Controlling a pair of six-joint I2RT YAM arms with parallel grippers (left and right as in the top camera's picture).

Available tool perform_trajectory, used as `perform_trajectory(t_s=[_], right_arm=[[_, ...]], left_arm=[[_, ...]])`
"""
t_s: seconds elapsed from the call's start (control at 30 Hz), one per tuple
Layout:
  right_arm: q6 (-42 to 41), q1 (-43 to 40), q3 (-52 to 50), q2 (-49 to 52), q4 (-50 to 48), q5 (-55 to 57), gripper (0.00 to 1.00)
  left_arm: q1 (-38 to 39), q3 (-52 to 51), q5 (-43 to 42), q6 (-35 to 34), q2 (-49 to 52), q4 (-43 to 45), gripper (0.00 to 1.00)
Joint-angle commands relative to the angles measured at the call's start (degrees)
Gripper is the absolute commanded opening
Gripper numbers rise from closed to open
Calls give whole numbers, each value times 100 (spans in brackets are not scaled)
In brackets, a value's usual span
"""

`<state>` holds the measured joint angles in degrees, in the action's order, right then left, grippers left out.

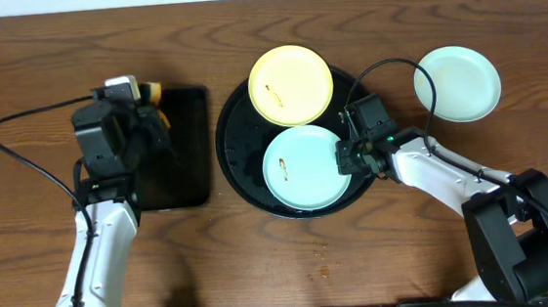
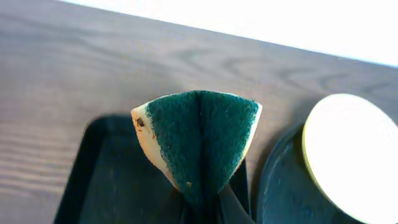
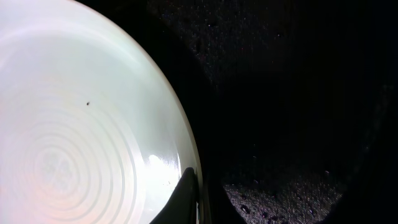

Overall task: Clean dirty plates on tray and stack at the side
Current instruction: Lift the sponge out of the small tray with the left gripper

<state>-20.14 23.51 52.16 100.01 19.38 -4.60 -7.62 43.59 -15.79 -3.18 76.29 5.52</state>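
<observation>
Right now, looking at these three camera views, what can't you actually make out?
- Overhead: the left gripper and its wrist hide most of the sponge; only a yellow corner shows.
- Overhead: the right gripper covers its own fingertips at the near mint-green plate rim.
- Left wrist: the yellow plate is cut off by the right edge and washed out, so no smears can be read.
- Right wrist: the round tray is too dark for detail.

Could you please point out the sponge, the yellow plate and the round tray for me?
sponge (image 2: 199,140): left wrist view, middle of its green scouring face.
yellow plate (image 1: 291,83): overhead view, centre of the plate.
tray (image 1: 237,147): overhead view, bare floor at its left.
</observation>
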Motion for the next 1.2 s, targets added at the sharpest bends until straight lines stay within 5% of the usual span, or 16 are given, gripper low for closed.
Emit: perform_trajectory(t_s=[0.0, 0.27, 0.33, 0.47, 0.6, 0.7, 0.93, 1.17], right_arm=[[44, -17, -81, 44, -11, 131, 1], [22, -20, -81, 44, -55, 131, 1], [-85, -20, -81, 44, -55, 133, 1], [-85, -20, -81, 44, -55, 133, 1], [-85, -20, -81, 44, -55, 133, 1], [-83, -20, -81, 44, -55, 133, 1], [-85, -20, -81, 44, -57, 133, 1], [-83, -20, -79, 44, -61, 133, 1]], left_arm=[[-7, 111, -24, -52, -269, 133, 8], [13, 111, 13, -501, -203, -610, 7], [-50, 111, 404, -645, -146, -442, 7], [-90, 118, -680, -527, -256, 155, 8], [-72, 120, -608, -662, -295, 474, 8], [-72, 125, -632, -1200, -286, 70, 7], [-61, 402, -868, -1207, -289, -833, 7], [127, 1718, -105, -1016, -256, -2872, 7]])
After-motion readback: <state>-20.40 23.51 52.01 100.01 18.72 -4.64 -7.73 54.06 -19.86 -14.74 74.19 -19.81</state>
